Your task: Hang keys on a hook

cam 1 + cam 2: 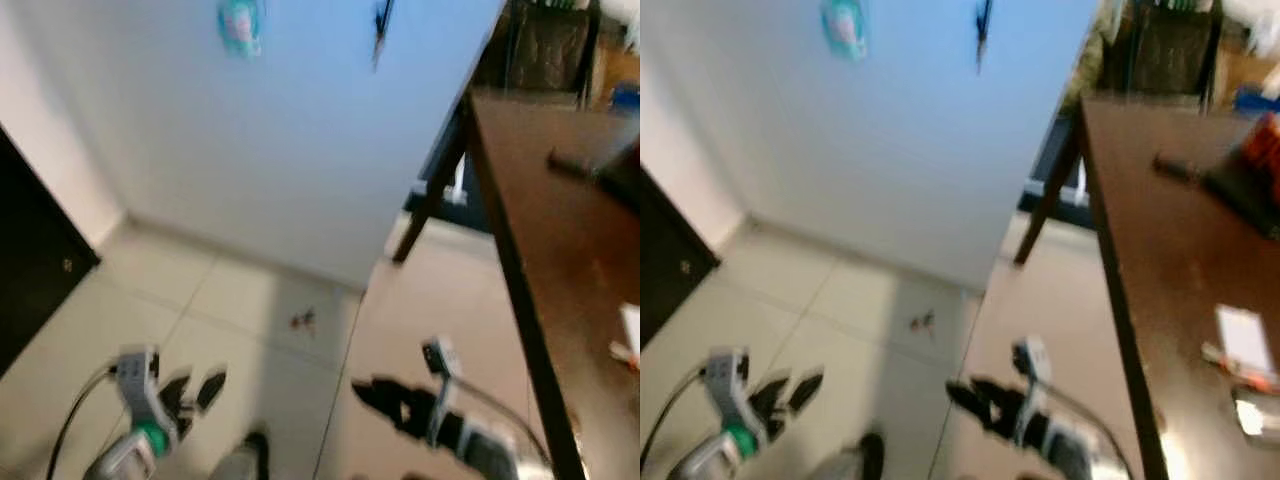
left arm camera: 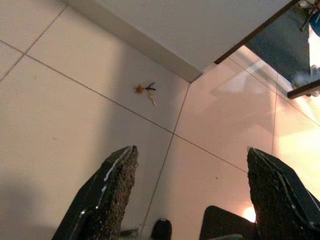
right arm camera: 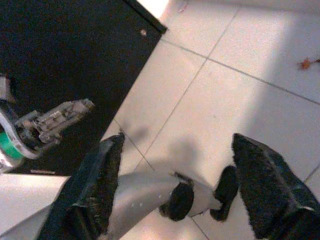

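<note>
A small bunch of keys [image 1: 303, 320] with an orange tag lies on the pale tiled floor, a little in front of the white wall's base. The keys [image 2: 145, 90] lie well ahead of my left fingers. High on the white wall [image 1: 290, 130] hangs a dark hook [image 1: 381, 28], with a teal item [image 1: 240, 25] to its left. My left gripper [image 1: 190, 392] is low at the left, open and empty. My right gripper [image 1: 375, 395] is low at the right, open and empty, pointing left across the floor.
A long brown table [image 1: 1170, 260] runs along the right with a dark remote [image 1: 1185, 168], a white card [image 1: 1243, 337] and small items on it. A black cabinet [image 1: 30, 270] stands at the left. My own foot [image 2: 161, 229] is below.
</note>
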`<state>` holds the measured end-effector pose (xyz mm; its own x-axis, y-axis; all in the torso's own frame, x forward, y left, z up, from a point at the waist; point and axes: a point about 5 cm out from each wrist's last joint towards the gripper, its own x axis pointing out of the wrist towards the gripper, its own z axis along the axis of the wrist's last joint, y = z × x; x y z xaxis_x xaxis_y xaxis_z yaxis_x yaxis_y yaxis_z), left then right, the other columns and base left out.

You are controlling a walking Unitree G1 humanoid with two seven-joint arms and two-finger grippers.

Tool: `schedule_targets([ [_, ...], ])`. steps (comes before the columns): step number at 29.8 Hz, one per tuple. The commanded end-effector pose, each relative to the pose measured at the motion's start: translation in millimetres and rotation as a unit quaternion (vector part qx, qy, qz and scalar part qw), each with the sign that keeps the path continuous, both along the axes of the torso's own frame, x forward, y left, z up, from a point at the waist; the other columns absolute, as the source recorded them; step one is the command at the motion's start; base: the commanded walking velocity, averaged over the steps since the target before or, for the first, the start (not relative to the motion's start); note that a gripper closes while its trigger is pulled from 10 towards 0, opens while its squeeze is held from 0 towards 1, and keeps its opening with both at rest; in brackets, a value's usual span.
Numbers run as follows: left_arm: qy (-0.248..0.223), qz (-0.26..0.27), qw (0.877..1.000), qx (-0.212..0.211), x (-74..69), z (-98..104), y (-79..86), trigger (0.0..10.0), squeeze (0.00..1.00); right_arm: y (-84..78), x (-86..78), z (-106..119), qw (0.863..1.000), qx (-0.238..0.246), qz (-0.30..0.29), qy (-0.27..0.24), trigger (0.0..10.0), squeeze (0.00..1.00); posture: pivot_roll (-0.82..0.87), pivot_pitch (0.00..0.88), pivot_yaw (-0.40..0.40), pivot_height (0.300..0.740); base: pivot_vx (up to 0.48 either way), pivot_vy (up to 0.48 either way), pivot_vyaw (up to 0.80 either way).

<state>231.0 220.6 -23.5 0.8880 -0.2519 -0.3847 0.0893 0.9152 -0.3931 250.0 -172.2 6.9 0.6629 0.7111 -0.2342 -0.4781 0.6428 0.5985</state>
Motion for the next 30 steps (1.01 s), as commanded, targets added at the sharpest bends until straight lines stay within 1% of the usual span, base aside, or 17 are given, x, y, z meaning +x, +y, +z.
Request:
schedule_targets([
  [1, 0.009, 0.011, 1.0, 0.01, -4.9, -6, -0.2, 10.0, 0.0, 6.4, 5.4, 11, 0.999, 0.023, 0.019, -0.029, 10.0, 1.0, 0.14, 0.117, -0.028, 0.74, 0.0, 0.0, 0.0],
  [5, -0.001, 0.006, 1.0, 0.012, -2.1, -4, -5.3, 10.0, 0.0, 13.1, 11.6, 26, 0.996, 0.039, 0.042, -0.065, 10.0, 1.0, 0.14, 0.12, -0.028, 0.74, 0.0, 0.0, 0.0],
  [8, -0.052, -0.018, 0.998, 0.017, 10.4, 8, -14.6, 10.0, 0.0, 18.4, 28.5, 52, 0.99, 0.055, 0.033, -0.123, 10.0, 1.0, 0.13, 0.126, -0.028, 0.74, 0.0, 0.0, 0.0],
  [10, -0.052, -0.018, 0.998, 0.017, 10.4, 8, -14.6, 10.0, 0.0, 18.4, 28.5, 52, 0.99, 0.055, 0.033, -0.123, 10.0, 1.0, 0.13, 0.126, -0.028, 0.74, 0.0, 0.0, 0.0],
  [12, -0.078, -0.031, 0.996, 0.012, 15.7, 15, -18.2, 10.0, 0.0, 19.2, 34.2, 61, 0.988, 0.059, 0.027, -0.139, 10.0, 1.0, 0.13, 0.13, -0.03, 0.74, 0.0, 0.0, 0.0],
  [13, -0.124, -0.059, 0.991, -0.001, 24.0, 29, -23.6, 10.0, 0.0, 19.4, 41.7, 74, 0.985, 0.057, 0.02, -0.164, 10.0, 1.0, 0.13, 0.131, -0.033, 0.74, 0.0, 0.0, 0.0],
  [14, -0.124, -0.059, 0.991, -0.001, 24.0, 29, -23.6, 10.0, 0.0, 19.4, 41.7, 74, 0.985, 0.057, 0.02, -0.164, 10.0, 1.0, 0.13, 0.131, -0.033, 0.74, 0.0, 0.0, 0.0],
  [16, -0.214, -0.134, 0.967, -0.025, 35.4, 64, -34.9, 10.0, 0.0, 14.2, 58.5, 96, 0.978, 0.032, -0.023, -0.204, 10.0, 1.0, 0.13, 0.13, -0.036, 0.74, 0.0, 0.0, 0.0],
  [17, -0.214, -0.134, 0.967, -0.025, 35.4, 64, -34.9, 10.0, 0.0, 14.2, 58.5, 96, 0.978, 0.032, -0.023, -0.204, 10.0, 1.0, 0.13, 0.13, -0.036, 0.74, 0.0, 0.0, 0.0],
  [18, -0.25, -0.172, 0.952, -0.028, 38.9, 81, -39.7, 10.0, 0.0, 6.5, 68.7, 103, 0.975, 0.019, -0.065, -0.211, 10.0, 1.0, 0.13, 0.128, -0.037, 0.74, 0.0, 0.0, 0.0],
  [19, -0.25, -0.172, 0.952, -0.028, 38.9, 81, -39.7, 10.0, 0.0, 6.5, 68.7, 103, 0.975, 0.019, -0.065, -0.211, 10.0, 1.0, 0.13, 0.128, -0.037, 0.74, 0.0, 0.0, 0.0],
  [20, -0.301, -0.233, 0.924, -0.03, 40.7, 110, -47.7, 10.0, 0.0, -8.9, 81.1, 112, 0.968, 0.008, -0.129, -0.213, 10.0, 0.0, 0.13, 0.126, -0.035, 0.74, 0.0, 0.0, -0.74],
  [23, -0.313, -0.25, 0.916, -0.029, 40.4, 118, -50.4, 10.0, 0.0, -13.1, 83.4, 114, 0.967, 0.008, -0.143, -0.213, 10.0, 0.0, 0.13, 0.125, -0.035, 0.74, 0.0, 0.0, -0.74],
  [25, -0.333, -0.287, 0.898, -0.027, 38.2, 131, -59.3, 10.0, 0.0, -14.9, 81.9, 118, 0.966, 0.011, -0.14, -0.218, 10.0, 0.0, 0.13, 0.125, -0.035, 0.74, 0.0, 0.0, -0.76],
  [27, -0.333, -0.287, 0.898, -0.027, 38.2, 131, -59.3, 10.0, 0.0, -14.9, 81.9, 118, 0.966, 0.011, -0.14, -0.218, 10.0, 0.0, 0.13, 0.125, -0.035, 0.74, 0.0, 0.0, -0.76],
  [29, -0.337, -0.299, 0.892, -0.026, 36.9, 135, -62.9, 10.0, 0.0, -14.9, 80.9, 119, 0.966, 0.012, -0.137, -0.22, 10.0, 0.0, 0.12, 0.124, -0.033, 0.74, 0.0, 0.0, -0.76],
  [30, -0.342, -0.317, 0.884, -0.022, 34.9, 138, -69.1, 10.0, 0.0, -15.2, 79.3, 120, 0.966, 0.007, -0.134, -0.222, 10.0, 0.0, 0.12, 0.126, -0.031, 0.74, 0.0, 0.0, -0.76],
])
